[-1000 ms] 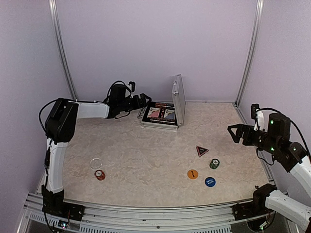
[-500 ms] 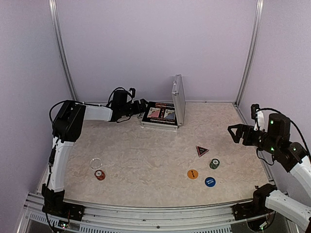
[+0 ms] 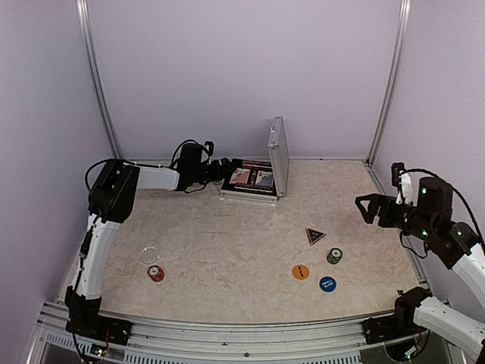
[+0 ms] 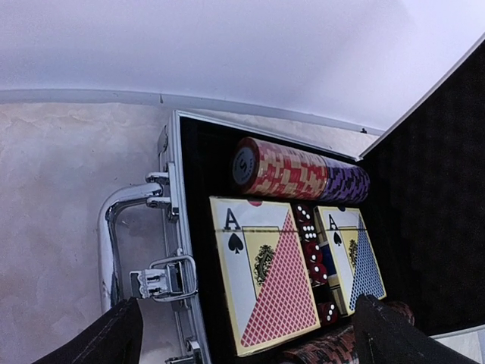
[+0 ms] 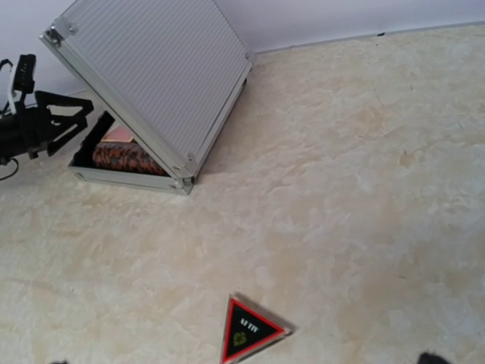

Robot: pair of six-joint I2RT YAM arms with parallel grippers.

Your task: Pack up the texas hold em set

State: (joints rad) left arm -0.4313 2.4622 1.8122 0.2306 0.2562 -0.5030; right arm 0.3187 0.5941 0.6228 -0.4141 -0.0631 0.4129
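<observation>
Top external view: hovers with left tool (image 3: pixel 224 168) wide open and empty just beside the open briefcase (image 3: pixel 278 152) at the worktop's (image 3: pixel 227 250) far edge, likely reaching to grip the case's left side; holds right tool (image 3: pixel 362 209) open, empty, right of the triangular marker (image 3: pixel 315 235)

Setting: robot lab test cell.

Evidence:
- Plain pale lilac panels (image 3: pixel 242 68) close in the back and both sides.
- Aluminium posts (image 3: pixel 97 83) stand at upper left and upper right.
- Marble-pattern bench (image 3: pixel 227 235) has an aluminium rail (image 3: pixel 227 332) along the bottom edge.
- Left arm (image 3: pixel 91 258) and right arm (image 3: pixel 439 220) are bolted at the bottom corners, cabling exposed.
</observation>
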